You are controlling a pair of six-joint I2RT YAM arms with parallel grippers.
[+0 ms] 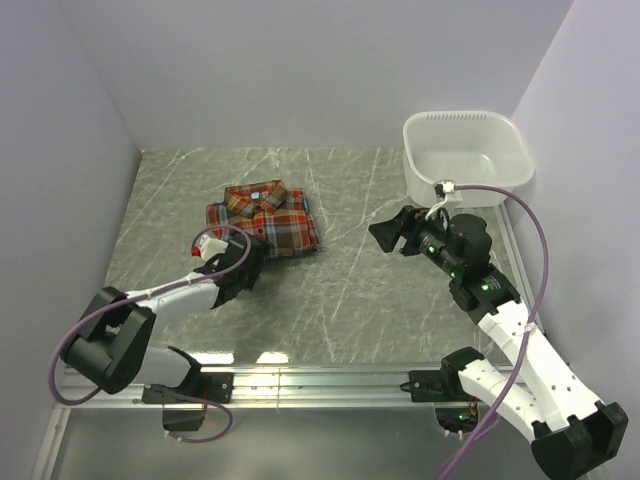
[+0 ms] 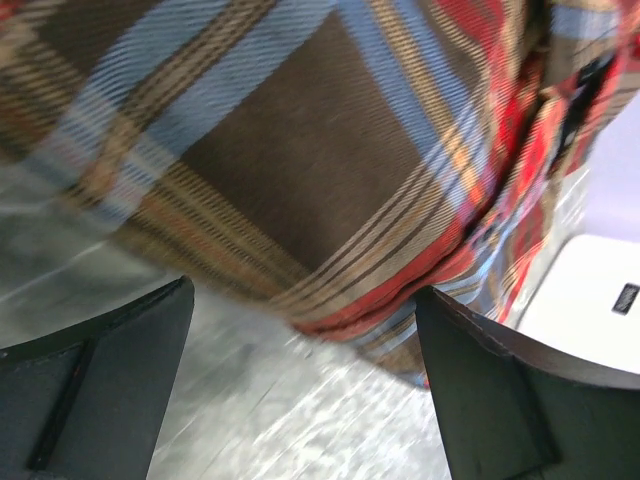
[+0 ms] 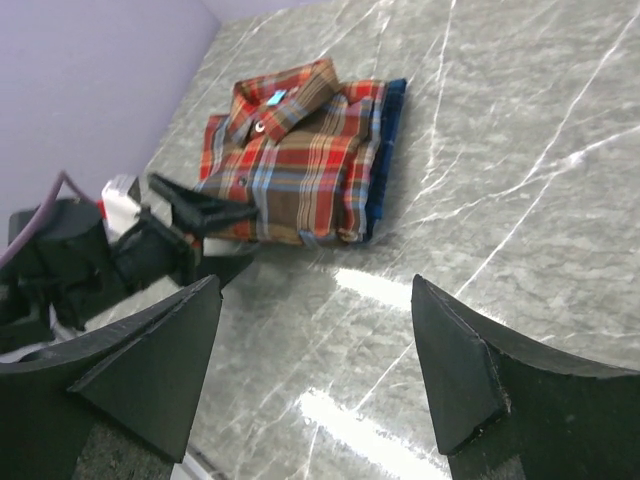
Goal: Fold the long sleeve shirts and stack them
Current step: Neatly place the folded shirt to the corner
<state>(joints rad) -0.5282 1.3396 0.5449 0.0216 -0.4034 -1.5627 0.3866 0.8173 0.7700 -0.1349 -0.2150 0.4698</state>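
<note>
- The folded red-orange plaid flannel shirt (image 1: 265,215) lies atop the folded blue shirt (image 3: 393,140) on the grey marble table (image 1: 350,290).
- The left gripper (image 1: 250,258) stands spread and empty at the stack's near edge.
- The right gripper (image 1: 393,232) is spread and empty, well apart from the stack.

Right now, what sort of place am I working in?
Probably a lab robot test cell, not a home: a marble-look table boxed in by bare lilac walls, a metal mounting rail along the near edge, and only a folded plaid shirt on a folded blue one and a white tub as props.
</note>
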